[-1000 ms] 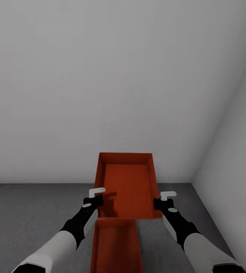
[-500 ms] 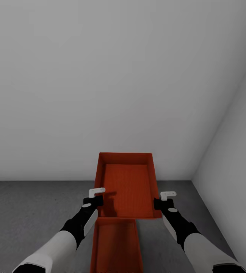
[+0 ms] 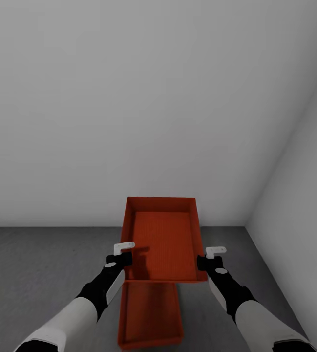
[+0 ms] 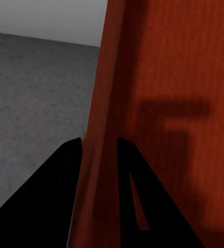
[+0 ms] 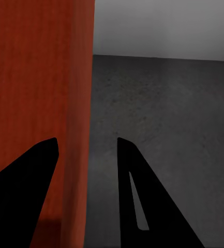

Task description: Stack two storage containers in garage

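Two grippers, left gripper and right gripper, each clamp a side wall of the upper storage container, carried above the lower storage container on the concrete floor; next, I judge, align and lower it.

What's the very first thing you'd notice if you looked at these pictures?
A bright orange-red storage container held up in the middle, with the left gripper and right gripper each clamping a side wall. Below it, a second container lies on the dark grey concrete floor, in a corner of pale grey walls.
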Robot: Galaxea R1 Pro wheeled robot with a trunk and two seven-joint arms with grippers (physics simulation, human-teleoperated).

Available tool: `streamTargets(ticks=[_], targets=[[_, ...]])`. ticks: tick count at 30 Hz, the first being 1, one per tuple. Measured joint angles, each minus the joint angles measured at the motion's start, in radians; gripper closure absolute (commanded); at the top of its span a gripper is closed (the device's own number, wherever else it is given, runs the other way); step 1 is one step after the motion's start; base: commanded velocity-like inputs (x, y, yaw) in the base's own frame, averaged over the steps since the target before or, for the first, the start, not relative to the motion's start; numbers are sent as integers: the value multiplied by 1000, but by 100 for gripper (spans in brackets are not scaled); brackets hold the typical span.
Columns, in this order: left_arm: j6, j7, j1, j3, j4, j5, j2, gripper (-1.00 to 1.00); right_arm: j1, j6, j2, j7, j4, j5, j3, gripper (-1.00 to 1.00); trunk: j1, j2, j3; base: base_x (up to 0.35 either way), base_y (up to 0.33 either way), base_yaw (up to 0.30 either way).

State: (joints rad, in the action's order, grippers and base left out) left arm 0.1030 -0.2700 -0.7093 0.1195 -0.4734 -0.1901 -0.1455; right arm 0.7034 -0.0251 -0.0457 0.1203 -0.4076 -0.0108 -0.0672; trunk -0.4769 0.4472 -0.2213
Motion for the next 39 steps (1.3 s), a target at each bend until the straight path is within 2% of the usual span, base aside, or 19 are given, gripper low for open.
streamTargets(ticks=[8, 39], targets=[[2, -1, 0, 0, -1, 0, 0, 100, 0, 0, 0, -1, 0, 0, 1, 100, 0, 0, -13, -91, 0, 0], [2, -12, 0, 5, -1, 0, -8, 100, 0, 0, 8, -12, 0, 0, 5, 100, 0, 0, -63, -1, 0, 0]])
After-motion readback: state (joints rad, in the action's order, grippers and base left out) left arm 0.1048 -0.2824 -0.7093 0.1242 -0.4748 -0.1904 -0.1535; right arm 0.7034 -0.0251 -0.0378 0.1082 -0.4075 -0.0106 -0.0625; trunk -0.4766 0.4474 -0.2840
